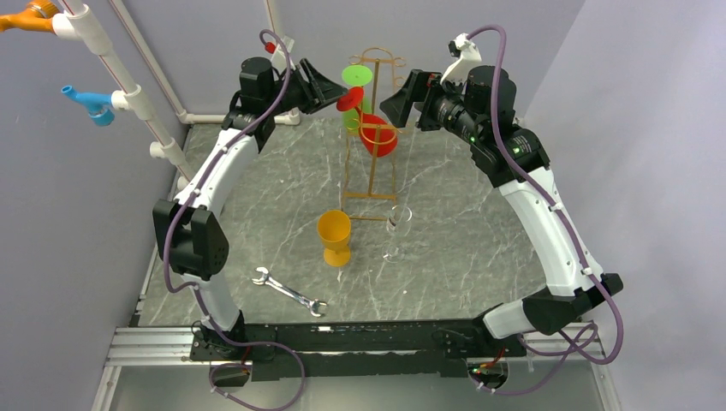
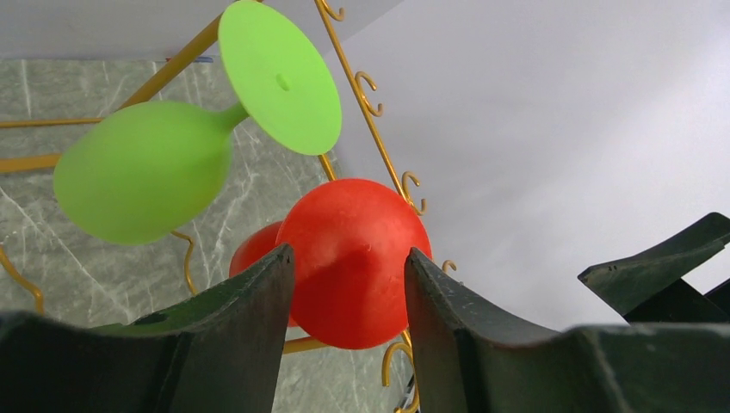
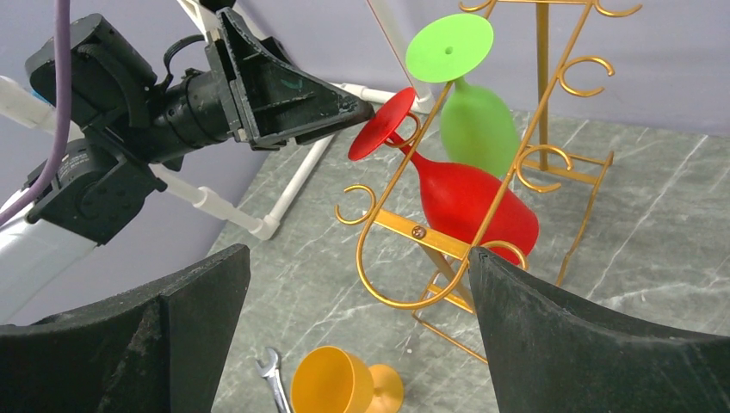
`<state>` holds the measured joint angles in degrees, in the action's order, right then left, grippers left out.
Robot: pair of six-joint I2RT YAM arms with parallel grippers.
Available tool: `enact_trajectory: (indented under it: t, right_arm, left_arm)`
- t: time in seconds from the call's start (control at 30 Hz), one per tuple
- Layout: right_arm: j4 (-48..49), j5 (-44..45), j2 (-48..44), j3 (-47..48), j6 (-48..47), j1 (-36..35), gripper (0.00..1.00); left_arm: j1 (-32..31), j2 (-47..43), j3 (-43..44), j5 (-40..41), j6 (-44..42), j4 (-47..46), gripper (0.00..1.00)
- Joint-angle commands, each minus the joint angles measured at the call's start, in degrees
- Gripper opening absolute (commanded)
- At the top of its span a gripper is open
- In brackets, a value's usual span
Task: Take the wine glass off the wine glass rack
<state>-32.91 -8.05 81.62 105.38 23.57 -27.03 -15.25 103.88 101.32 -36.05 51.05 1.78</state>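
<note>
The gold wire wine glass rack (image 1: 374,167) stands at the back middle of the table. A red wine glass (image 1: 377,134) hangs tilted in one of its loops, foot up and to the left. A green wine glass (image 1: 358,75) hangs above it. My left gripper (image 1: 336,88) is at the red foot (image 2: 353,249). Its jaws stand apart, and the foot disc lies just past the fingertips (image 2: 280,262), wider than the gap. From the right wrist view its tip meets the rim of the red foot (image 3: 383,125). My right gripper (image 3: 359,251) is wide open and empty, right of the rack (image 3: 542,86).
An orange goblet (image 1: 335,235) and a clear glass (image 1: 396,227) stand in front of the rack. A wrench (image 1: 289,293) lies near the front left. A white pipe frame (image 1: 128,90) with a blue fitting (image 1: 92,104) runs along the left wall.
</note>
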Motion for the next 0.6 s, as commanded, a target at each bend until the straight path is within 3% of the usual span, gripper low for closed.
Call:
enact_trajectory:
  t: [0.0, 0.57]
  right_arm:
    - [2.3, -1.3, -1.8, 0.9, -0.5, 0.2, 1.0]
    - [2.5, -1.6, -2.0, 0.4, -0.4, 0.2, 1.0]
  left_arm:
    - [-0.2, -2.0, 3.0, 0.6, -2.1, 1.3, 0.56]
    - [0.7, -3.3, 2.9, 0.8, -2.8, 1.8, 0.69]
